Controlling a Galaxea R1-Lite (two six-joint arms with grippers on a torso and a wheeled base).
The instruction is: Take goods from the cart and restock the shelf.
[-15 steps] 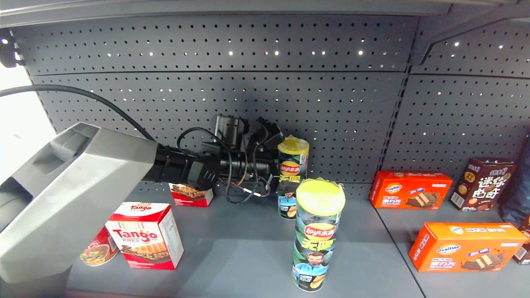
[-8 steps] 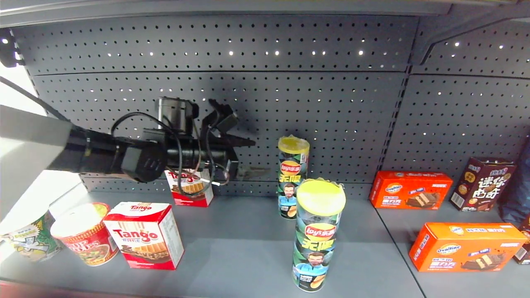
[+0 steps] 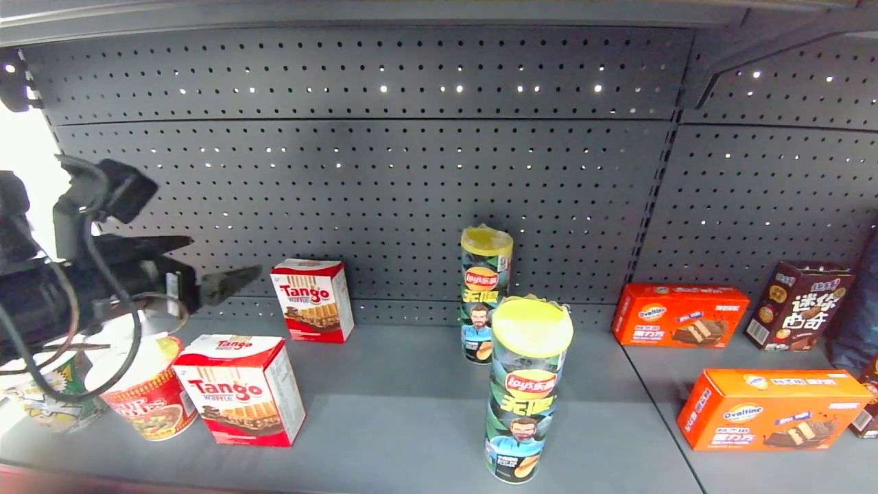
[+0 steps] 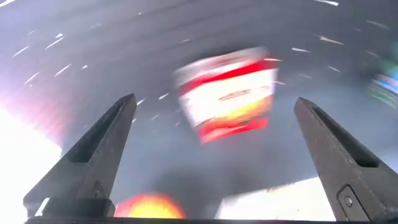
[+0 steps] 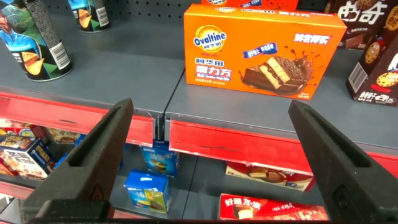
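Before the shelf [image 3: 398,425], the right gripper [image 5: 211,109] hangs open and empty. Farther in, the left gripper [image 3: 226,255] gapes empty as well; the rear chip can [image 3: 485,295] stands upright against the pegboard [image 3: 384,178], well to its right.

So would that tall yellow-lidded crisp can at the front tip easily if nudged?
Probably: the tall yellow-lidded crisp can stands upright on a narrow base, so a high push likely tips it. Fallen, its round body would probably roll.
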